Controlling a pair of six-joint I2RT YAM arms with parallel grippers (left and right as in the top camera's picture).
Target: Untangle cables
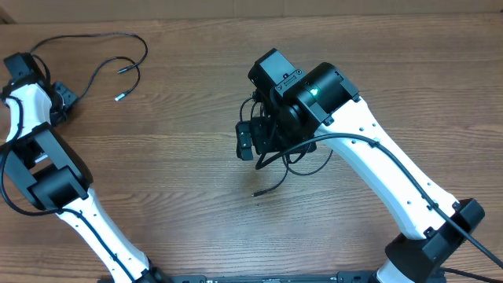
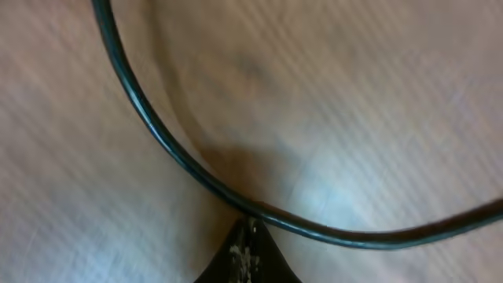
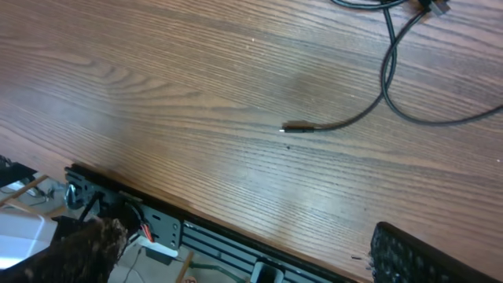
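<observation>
One thin black cable (image 1: 118, 37) lies in loose loops at the table's far left, with two small plug ends at its right side. My left gripper (image 1: 67, 98) sits partway along it. In the left wrist view the fingertips (image 2: 250, 244) are pressed together and the cable (image 2: 157, 134) crosses right at their tip. A small tangle of cables (image 1: 287, 161) lies mid-table, partly hidden under my right gripper (image 1: 247, 141). From it a cord (image 3: 385, 79) runs out to a plug end (image 3: 295, 127). The right gripper (image 3: 244, 236) hangs open above bare wood, two black fingers (image 3: 401, 255) showing.
The table's front edge with a black metal rail (image 3: 236, 244) runs below the right gripper. The white right arm (image 1: 393, 181) crosses the table's right half. The left arm (image 1: 47, 173) stands along the left edge.
</observation>
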